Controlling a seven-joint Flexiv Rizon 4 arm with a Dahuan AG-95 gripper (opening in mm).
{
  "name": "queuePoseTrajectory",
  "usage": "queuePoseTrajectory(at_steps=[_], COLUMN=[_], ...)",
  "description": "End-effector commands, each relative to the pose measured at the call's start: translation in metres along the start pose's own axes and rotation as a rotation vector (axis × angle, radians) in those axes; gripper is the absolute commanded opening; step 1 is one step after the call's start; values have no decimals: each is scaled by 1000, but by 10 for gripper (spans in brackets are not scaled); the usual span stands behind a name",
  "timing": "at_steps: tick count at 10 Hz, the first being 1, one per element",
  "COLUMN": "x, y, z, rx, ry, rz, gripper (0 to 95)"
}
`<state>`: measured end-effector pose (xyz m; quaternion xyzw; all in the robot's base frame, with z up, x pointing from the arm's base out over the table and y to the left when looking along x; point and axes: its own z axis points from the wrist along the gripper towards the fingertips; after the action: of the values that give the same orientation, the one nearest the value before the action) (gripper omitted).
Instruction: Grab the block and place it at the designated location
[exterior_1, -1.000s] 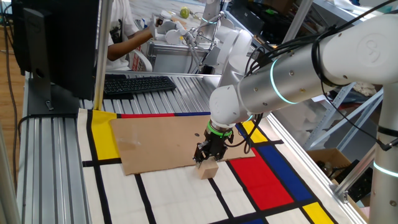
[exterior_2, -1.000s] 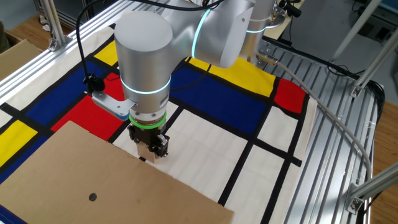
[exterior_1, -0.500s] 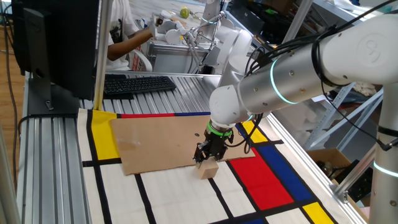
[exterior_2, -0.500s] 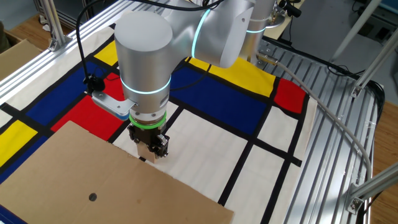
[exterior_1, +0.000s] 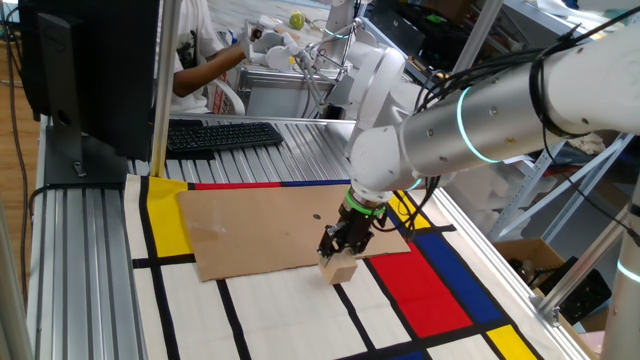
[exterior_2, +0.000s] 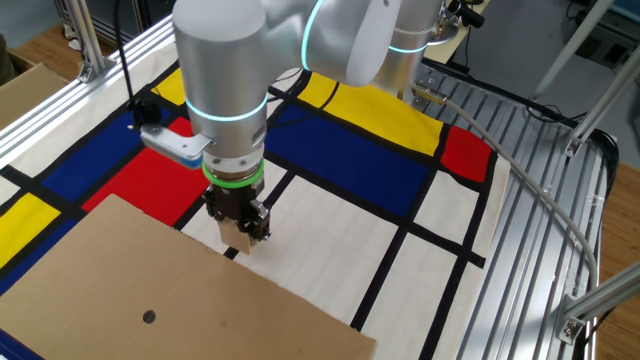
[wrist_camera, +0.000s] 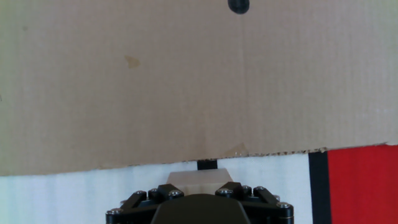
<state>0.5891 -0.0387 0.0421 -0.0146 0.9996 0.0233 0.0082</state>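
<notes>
The block (exterior_1: 339, 270), a small pale tan wooden cube, sits between the fingers of my gripper (exterior_1: 337, 253), which is shut on it. It hangs just off the white mat at the near edge of the brown cardboard sheet (exterior_1: 250, 235). In the other fixed view the gripper (exterior_2: 238, 228) hides most of the block. In the hand view the block (wrist_camera: 199, 176) shows between the black fingers (wrist_camera: 149, 194). The designated location, a dark dot (exterior_1: 316, 216), lies on the cardboard beyond the gripper; it also shows in the other fixed view (exterior_2: 149, 317) and at the hand view's top edge (wrist_camera: 238, 5).
The mat has red (exterior_1: 425, 285), yellow (exterior_1: 168, 225) and blue (exterior_2: 340, 150) rectangles with black lines. A keyboard (exterior_1: 222, 134) and a monitor (exterior_1: 90, 70) stand at the back left, and a person's arm (exterior_1: 205, 62) reaches behind. Metal rails (exterior_2: 520, 200) edge the table.
The arm has risen slightly and shifted a little, with the block held in the gripper. The cardboard has not moved.
</notes>
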Motion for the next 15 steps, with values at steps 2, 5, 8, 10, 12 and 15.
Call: queuePoseTrajectory(at_steps=[2,5,8,10,12,15], x=[2,0,-4,-5,-5,-8], y=[0,3,0,0,0,0], z=[-3,-10,-17,-18,-18,-20], rx=[19,28,26,27,30,31], ry=[-8,-13,-10,-9,-13,-11], rz=[5,6,1,3,5,8], gripper=[0,0,0,0,0,0])
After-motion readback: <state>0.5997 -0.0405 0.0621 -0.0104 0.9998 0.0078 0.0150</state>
